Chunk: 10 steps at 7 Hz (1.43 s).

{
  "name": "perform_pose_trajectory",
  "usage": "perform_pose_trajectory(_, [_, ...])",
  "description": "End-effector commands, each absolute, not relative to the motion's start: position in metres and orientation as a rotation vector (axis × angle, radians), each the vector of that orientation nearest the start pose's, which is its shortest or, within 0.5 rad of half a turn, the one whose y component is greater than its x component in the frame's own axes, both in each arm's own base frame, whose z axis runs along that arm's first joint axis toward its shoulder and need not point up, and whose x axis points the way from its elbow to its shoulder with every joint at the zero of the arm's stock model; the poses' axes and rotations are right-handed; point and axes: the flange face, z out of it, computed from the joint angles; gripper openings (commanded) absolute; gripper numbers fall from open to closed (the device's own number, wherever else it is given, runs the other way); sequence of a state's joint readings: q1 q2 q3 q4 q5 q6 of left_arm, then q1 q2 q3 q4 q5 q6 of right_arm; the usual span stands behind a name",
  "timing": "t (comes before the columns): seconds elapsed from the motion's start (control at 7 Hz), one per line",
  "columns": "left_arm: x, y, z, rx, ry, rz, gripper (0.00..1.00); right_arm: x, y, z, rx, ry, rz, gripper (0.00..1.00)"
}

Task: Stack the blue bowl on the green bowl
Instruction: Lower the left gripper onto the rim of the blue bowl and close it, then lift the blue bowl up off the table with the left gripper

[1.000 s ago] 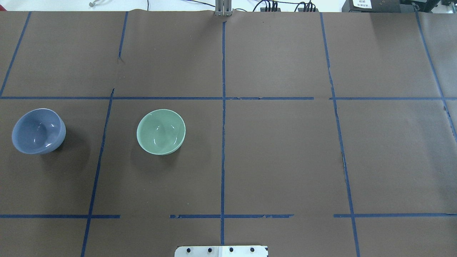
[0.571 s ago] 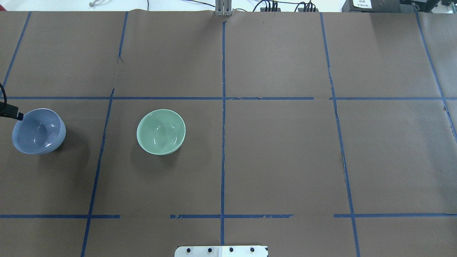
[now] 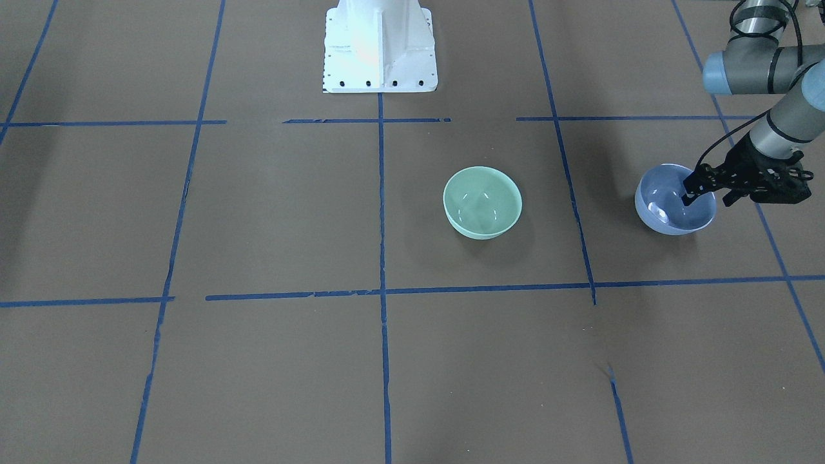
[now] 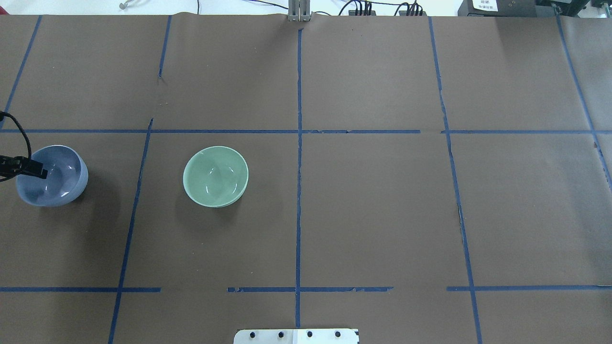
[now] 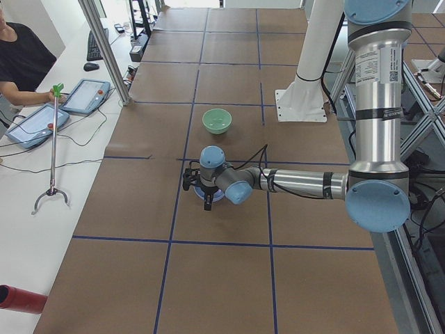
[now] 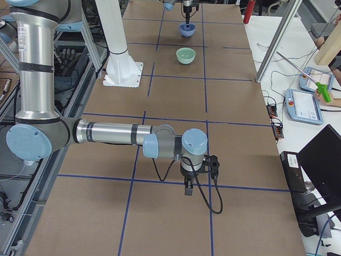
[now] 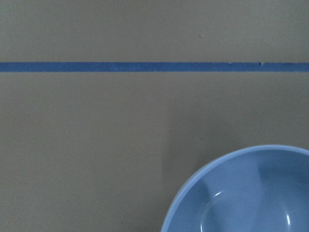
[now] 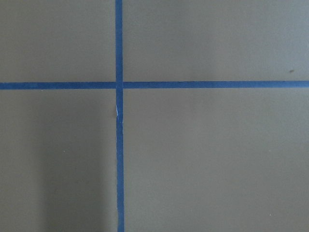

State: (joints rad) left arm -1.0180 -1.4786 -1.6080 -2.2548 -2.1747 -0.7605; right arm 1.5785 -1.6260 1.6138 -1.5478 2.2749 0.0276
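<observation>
Progress on the stack has barely begun, as you can see: both bowls stand upright and apart on the table (image 4: 373, 205), and nothing has been lifted.

The left arm (image 3: 776, 125) reaches down over the blue bowl (image 3: 664, 214). That bowl sits directly beneath the left tool (image 3: 707, 197). The green bowl (image 3: 482, 202) is well apart from that tool, off toward the middle of the table, and it is empty.

The left tool's fingers are spread. One tip seems to dip inside the blue bowl, while the other hangs outside the rim on the side away from the green bowl. I judge they straddle the wall without pinching it, so the tool has hold of nothing yet.

You have the grasp, the lift, the carry across and the lowering into the green bowl all ahead of you.

The right tool (image 6: 187, 188) hovers over bare table far from both bowls; it is spread.

A white label (image 5: 374, 64) wraps the left arm's upright section, its print too small to read.
</observation>
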Motion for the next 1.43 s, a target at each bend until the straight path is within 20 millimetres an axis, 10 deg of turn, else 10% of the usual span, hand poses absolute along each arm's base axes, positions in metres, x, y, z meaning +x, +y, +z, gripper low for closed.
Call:
perform_pose_trajectory(0.0, [0.187,-0.447,0.616,0.148,0.840,0.016,0.06,0.072,-0.469,0.667,0.003,-0.704,0.030,1.00])
perform_pose_trajectory(0.57, [0.157,-0.427,0.570,0.143,0.898,0.054,0.00,0.072,-0.469,0.667,0.003,-0.704,0.030,1.00])
perform_pose_trajectory(1.29, [0.015,-0.483,0.411,0.183,0.777,-0.056,0.00,0.072,-0.469,0.667,0.003,-0.704,0.031,1.00])
